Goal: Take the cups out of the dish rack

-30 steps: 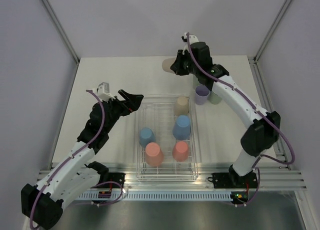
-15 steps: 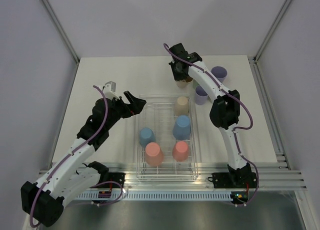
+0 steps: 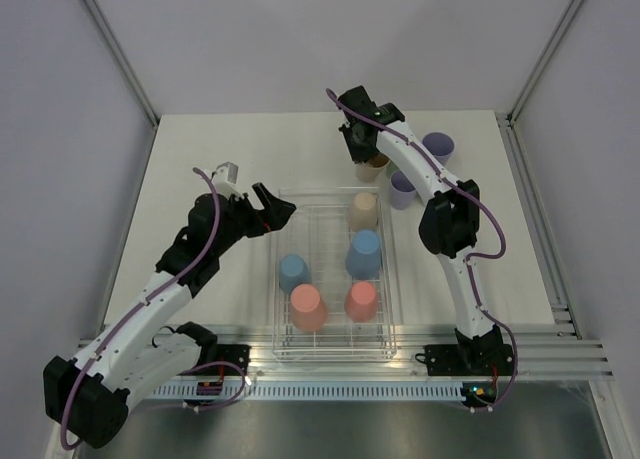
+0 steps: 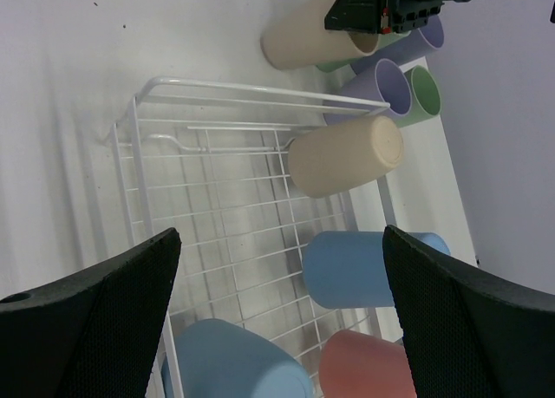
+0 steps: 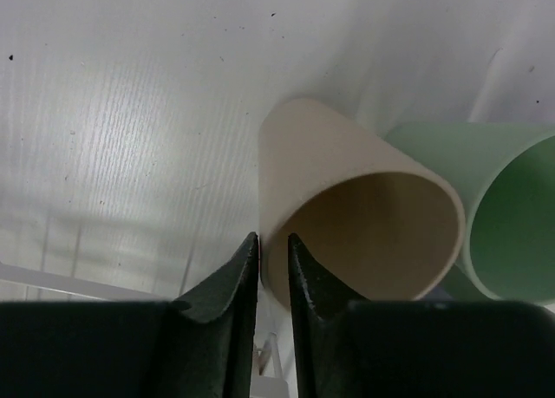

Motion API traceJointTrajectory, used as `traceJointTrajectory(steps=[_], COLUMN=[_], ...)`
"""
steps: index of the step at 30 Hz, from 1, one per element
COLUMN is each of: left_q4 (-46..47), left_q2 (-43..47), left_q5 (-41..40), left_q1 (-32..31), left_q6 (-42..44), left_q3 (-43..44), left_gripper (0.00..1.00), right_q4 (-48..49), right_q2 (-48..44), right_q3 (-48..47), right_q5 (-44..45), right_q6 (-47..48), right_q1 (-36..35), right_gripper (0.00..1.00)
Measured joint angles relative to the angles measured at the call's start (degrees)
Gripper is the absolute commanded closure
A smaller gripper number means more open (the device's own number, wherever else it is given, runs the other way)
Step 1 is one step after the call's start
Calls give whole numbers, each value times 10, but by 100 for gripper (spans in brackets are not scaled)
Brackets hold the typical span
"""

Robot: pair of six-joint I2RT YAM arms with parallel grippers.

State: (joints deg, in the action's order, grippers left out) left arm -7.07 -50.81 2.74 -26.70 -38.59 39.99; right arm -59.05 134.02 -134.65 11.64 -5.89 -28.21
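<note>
Five matte plastic tumblers (image 3: 308, 306) stand base-up in the clear wire-grid dish rack (image 3: 325, 229): one beige, two blue, two coral. A sixth, the beige pinched tumbler (image 3: 376, 162), sits mouth-up just beyond the rack's far edge, beside a pale green tumbler (image 5: 512, 216); whether it touches the white bench (image 3: 220, 149) cannot be told. Right end effector (image 5: 273, 259): closed to a slit on that tumbler's wall, directly above it, so release is judged the next step. Left end effector (image 3: 268, 207): spread wide, empty, at the rack's far-left corner. The left-column blue tumbler (image 3: 293, 272) lies nearest it, toward the arm bases, long axis vertical. The pinch shows in both wrist views; the top view hides it under the wrist but alone gives the count.
</note>
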Motion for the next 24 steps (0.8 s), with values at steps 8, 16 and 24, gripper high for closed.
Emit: traceJointTrajectory(steps=[8, 16, 24], left_q4=[-18, -93, -242], left_q2=[-5, -14, -61], left_q5=[18, 3, -111], left_q1=[-1, -33, -152], left_q6=[25, 61, 72], left_q3=[26, 82, 168], left_gripper=[0, 0, 3], right_q4=[14, 86, 203], right_q2=[-1, -104, -349], right_q3=[0, 114, 275], right_q5=[-15, -13, 10], right_q6=[1, -8, -30], right_q1=[0, -4, -57], right_gripper=[61, 35, 22])
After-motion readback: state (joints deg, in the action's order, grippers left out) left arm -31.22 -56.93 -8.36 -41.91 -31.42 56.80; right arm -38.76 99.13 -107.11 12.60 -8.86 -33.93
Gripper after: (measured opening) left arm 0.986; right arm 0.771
